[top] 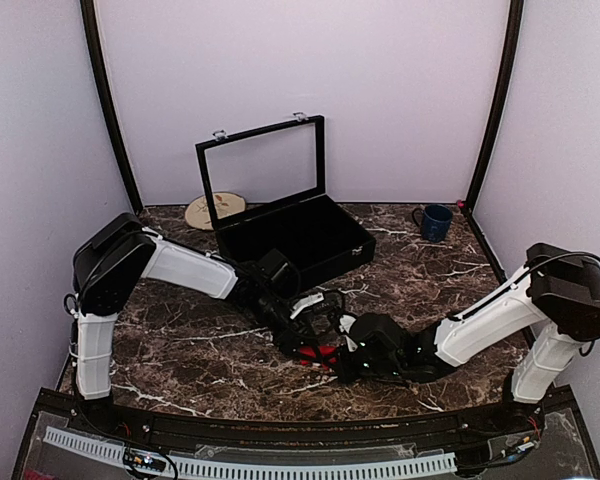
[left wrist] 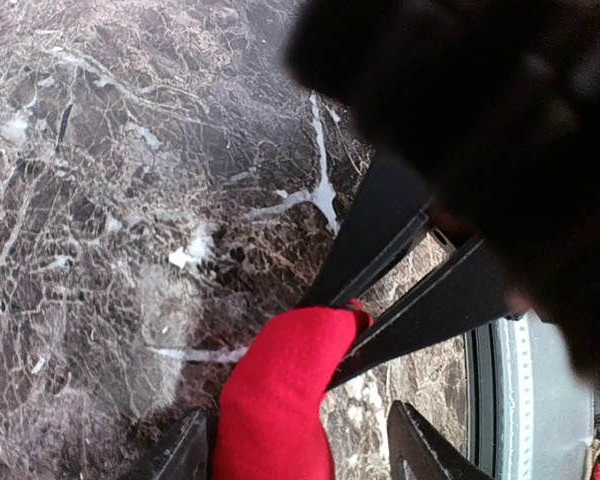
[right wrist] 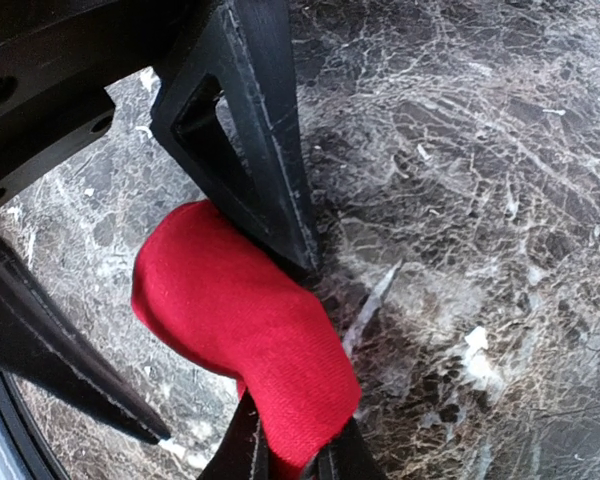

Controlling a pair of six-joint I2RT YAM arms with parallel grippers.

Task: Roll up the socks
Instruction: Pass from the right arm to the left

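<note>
Dark marble bench [top: 180,350]: open black case [top: 300,235] by far edge middle, round cream disc [top: 213,210] far-left, blue mug [top: 435,222] far-right corner, red socks [top: 320,353] toward near edge, centre.

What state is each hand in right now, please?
Left hand: open, straddling the red sock.
Right hand: closed, pinching the red sock's end.

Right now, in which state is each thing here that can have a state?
socks: red bundle, pinched at one end.
right gripper: shut on the socks.
left gripper: open, fingers either side of the socks.
black case: lid open, standing up.
blue mug: upright.
</note>
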